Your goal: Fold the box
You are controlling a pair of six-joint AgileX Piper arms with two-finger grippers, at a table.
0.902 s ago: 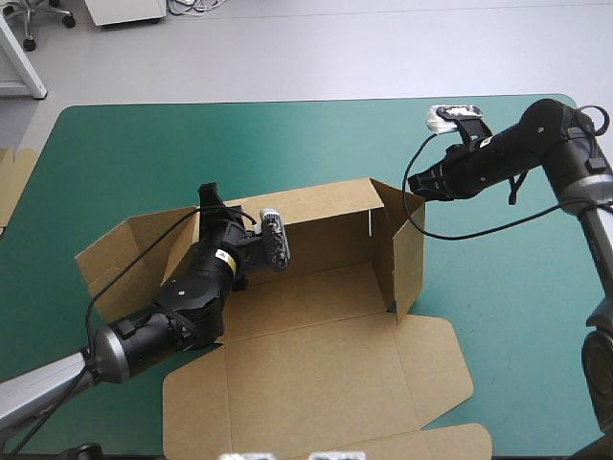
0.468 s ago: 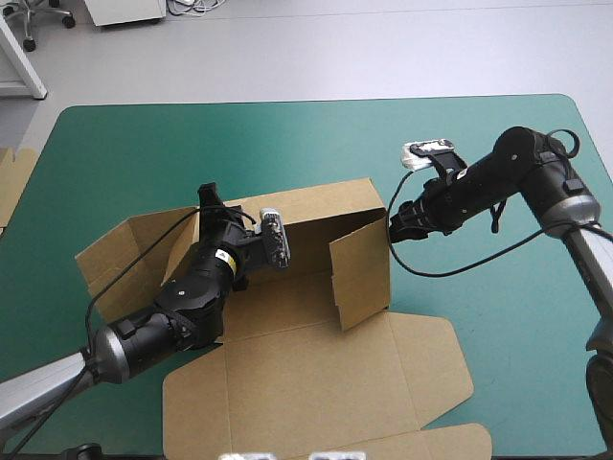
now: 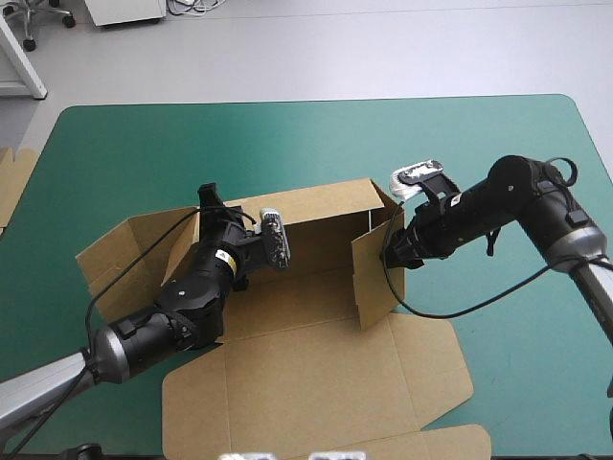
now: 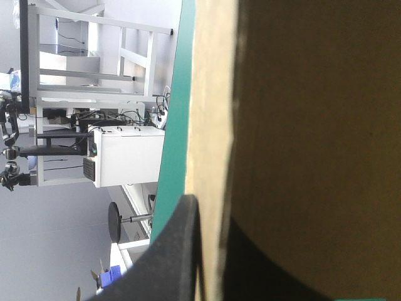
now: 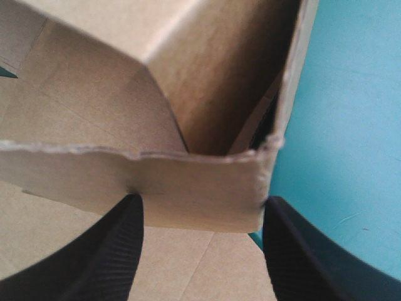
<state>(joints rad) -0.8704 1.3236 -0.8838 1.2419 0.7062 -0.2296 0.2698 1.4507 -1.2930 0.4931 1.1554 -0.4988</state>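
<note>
ok so the left arm comes in low from the near-left corner and slants up over the box, which sits about mid-table on the teal-green cover. The left gripper is at the top edge of the raised back wall, near that wall's left end. In the left wrist view one black finger lies flat against the board edge. There's a dark shape on the other side that I think is the second finger in shadow, so it reads as clamped on the box with the sheet pinched between

the right arm reaches in from the right, forearm angling down toward the box's right end. The right gripper is right up against the upright right side flap, which stands turned inward over the box floor. In its own wrist view the two fingers stand wide apart, so released, gripping nothing, with the flap's ragged edge running across just ahead of them

around it: the left side panel is splayed outward and the lid lies flat toward the near edge. The left arm covers part of the box floor. A bit of extra board pokes in at the table's left edge

count: two arms, two grippers, one box, one spare piece of board
</note>
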